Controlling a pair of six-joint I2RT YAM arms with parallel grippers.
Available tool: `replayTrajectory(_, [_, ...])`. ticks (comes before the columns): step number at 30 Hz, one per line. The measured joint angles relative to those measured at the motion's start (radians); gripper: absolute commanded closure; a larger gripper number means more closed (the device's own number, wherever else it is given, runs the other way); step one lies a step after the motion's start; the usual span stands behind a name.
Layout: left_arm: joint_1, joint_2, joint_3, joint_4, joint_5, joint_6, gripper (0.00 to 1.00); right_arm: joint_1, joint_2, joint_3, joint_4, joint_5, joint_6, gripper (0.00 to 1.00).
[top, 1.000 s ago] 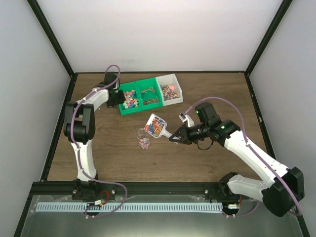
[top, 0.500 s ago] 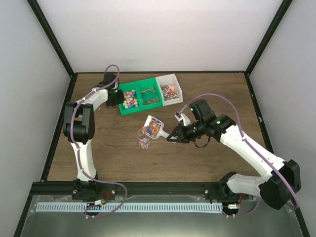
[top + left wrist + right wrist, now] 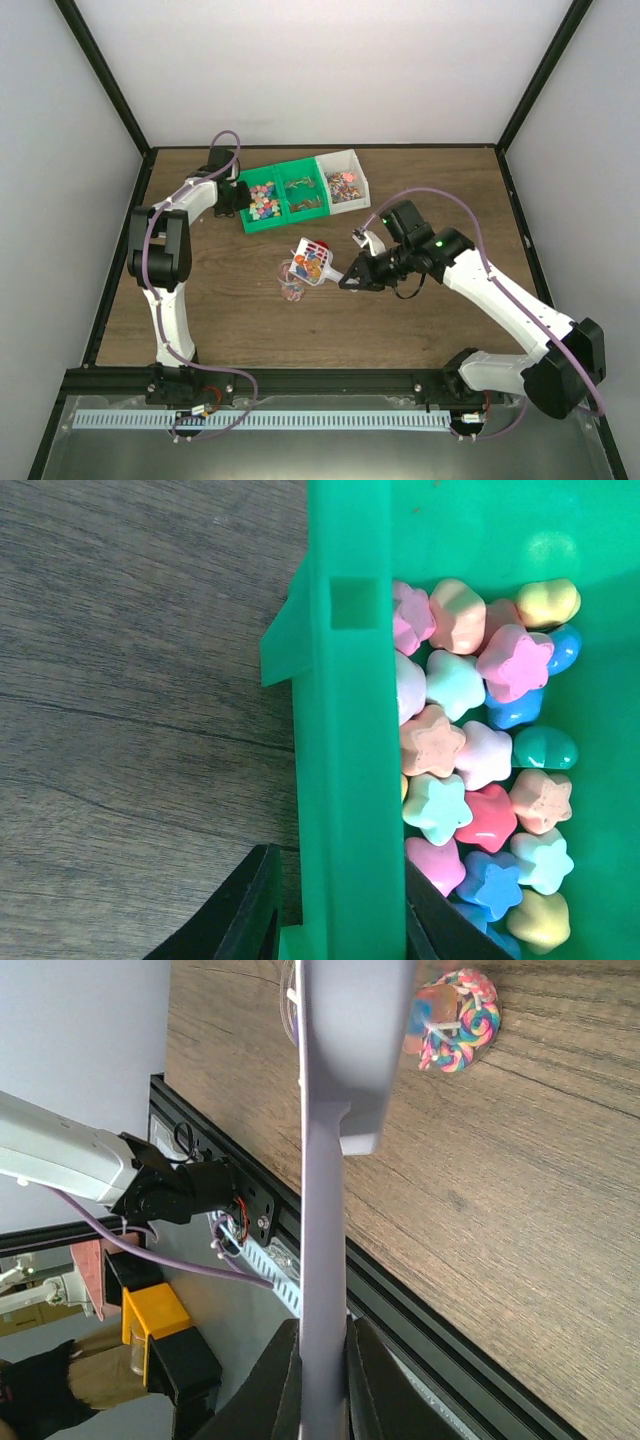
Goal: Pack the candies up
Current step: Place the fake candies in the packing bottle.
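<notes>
Little star candies (image 3: 480, 770), pink, blue, orange and yellow, lie in the green bin (image 3: 350, 730), at two o'clock from the left gripper (image 3: 335, 920) pinching its wall. More fill the white scoop (image 3: 322, 1210) that the right gripper (image 3: 323, 1345) pinches by the handle.

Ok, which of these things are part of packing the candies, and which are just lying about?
In the job: candies, green bin, scoop, small clear container, left end effector, right end effector, white bin, brownish items in the middle compartment.
Lying about: none.

Star-shaped candies (image 3: 432, 742) are coloured pink, peach, mint and blue; the rectangular plastic bin (image 3: 345, 780) is bright green, the plastic scoop (image 3: 322, 1210) white.
</notes>
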Motion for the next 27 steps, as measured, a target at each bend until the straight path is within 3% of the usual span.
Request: replayTrajectory(27, [0.001,0.018,-0.002,0.01,0.014,0.0,0.74,0.004,0.014,0.118,-0.158,0.077,-0.052,0.99])
